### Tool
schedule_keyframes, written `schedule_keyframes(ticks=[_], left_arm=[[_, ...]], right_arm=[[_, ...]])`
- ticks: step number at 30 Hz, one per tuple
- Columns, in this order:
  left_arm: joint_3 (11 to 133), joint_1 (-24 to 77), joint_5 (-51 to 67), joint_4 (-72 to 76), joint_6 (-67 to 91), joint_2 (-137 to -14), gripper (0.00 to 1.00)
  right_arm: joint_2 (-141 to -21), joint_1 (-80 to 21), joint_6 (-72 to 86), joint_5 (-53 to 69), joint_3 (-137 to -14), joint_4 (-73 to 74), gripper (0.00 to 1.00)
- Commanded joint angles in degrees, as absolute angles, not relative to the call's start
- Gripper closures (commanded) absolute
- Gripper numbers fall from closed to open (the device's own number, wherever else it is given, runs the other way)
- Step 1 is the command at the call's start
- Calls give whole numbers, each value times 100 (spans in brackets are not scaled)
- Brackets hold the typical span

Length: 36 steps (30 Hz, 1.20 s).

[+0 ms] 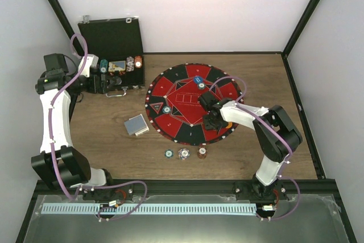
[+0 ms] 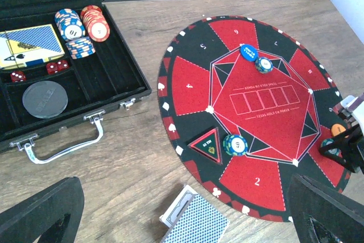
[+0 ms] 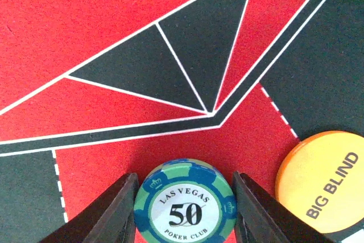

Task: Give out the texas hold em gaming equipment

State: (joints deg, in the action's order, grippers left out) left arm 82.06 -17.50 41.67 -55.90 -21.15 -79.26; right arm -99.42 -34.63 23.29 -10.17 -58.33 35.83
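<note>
On the right side of the round red-and-black mat (image 1: 170, 126), my right gripper (image 3: 185, 209) is shut on a green-and-blue "50" poker chip (image 3: 186, 203), one finger against each edge. Just right of it lies an orange "BIG BLIND" disc (image 3: 324, 180). A blue disc (image 2: 248, 52) and a chip (image 2: 263, 64) lie at the mat's far side, and another green chip (image 2: 235, 144) sits beside a triangular marker (image 2: 209, 145). Blue-backed cards (image 1: 136, 124) lie on the wood left of the mat. My left gripper (image 1: 116, 82) hangs open near the case, holding nothing.
The open black case (image 1: 91, 29) stands at the back left with chip stacks (image 2: 85, 27), a card deck, red dice and a black disc inside. Three chips (image 1: 183, 153) lie in a row on the wood in front of the mat.
</note>
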Motion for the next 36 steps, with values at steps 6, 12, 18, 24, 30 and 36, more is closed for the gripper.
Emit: schedule_keyframes(ticks=[6,12,18,24,30,36], left_arm=[[8366,-1784,4325,-5685,-2165,-7845,0],[8342,-1786,4221,-5671,-2168,-7841,0],[8347,-1785,4157,-5612,-2139,-7816,0],[8402,-1784,4120,-5643,-2093,-7892,0],[8402,-1784,4166,-5634,-2079,-7877,0],[8402,-1779,4139,-5660,-2121,-7877,0]], right_arm=[[-9593,-3425,2444,-1025,-6205,3864,30],[-9137,-3827,2472,-1169,-6623,4254,26],[-8851,-4601,2596,-1277,-6862,4553,19],[-8870,-5578,2775,-1100,-7007,4685,17],[-9283,-6387,2955,-948,-6956,4660,17],[-9555,-6679,3012,-766,-6785,4557,16]])
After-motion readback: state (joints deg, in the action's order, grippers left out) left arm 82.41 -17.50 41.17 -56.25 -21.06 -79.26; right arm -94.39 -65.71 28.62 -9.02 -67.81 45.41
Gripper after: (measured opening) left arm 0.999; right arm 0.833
